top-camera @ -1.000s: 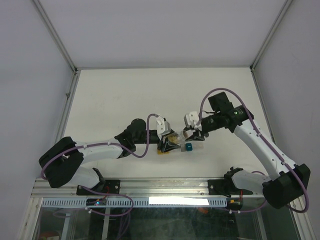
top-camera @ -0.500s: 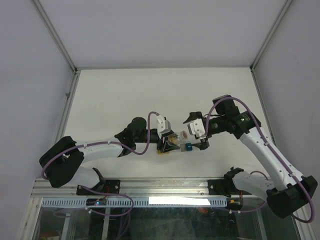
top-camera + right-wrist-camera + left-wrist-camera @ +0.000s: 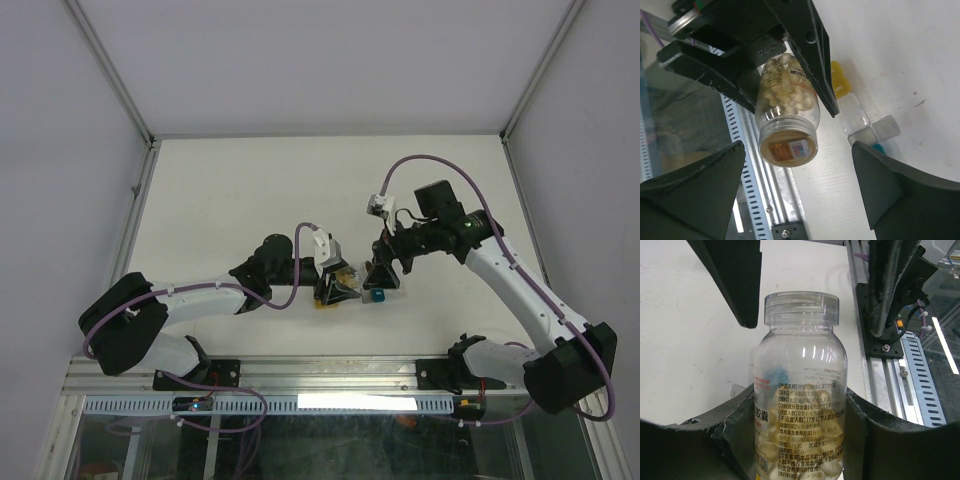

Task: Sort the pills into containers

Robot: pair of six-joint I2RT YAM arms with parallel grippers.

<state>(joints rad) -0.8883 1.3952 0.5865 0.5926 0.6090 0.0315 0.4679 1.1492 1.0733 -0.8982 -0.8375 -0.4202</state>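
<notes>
So the right pincer (image 3: 797,147) has been swung round and is now spread wide, empty, at the capped end of the pill bottle (image 3: 801,350) clamped in the left pincer (image 3: 799,412), pills (image 3: 787,100) kept inside, containers (image 3: 854,111) left just under both on the counter (image 3: 920,55), so uncapping's probably next.
</notes>
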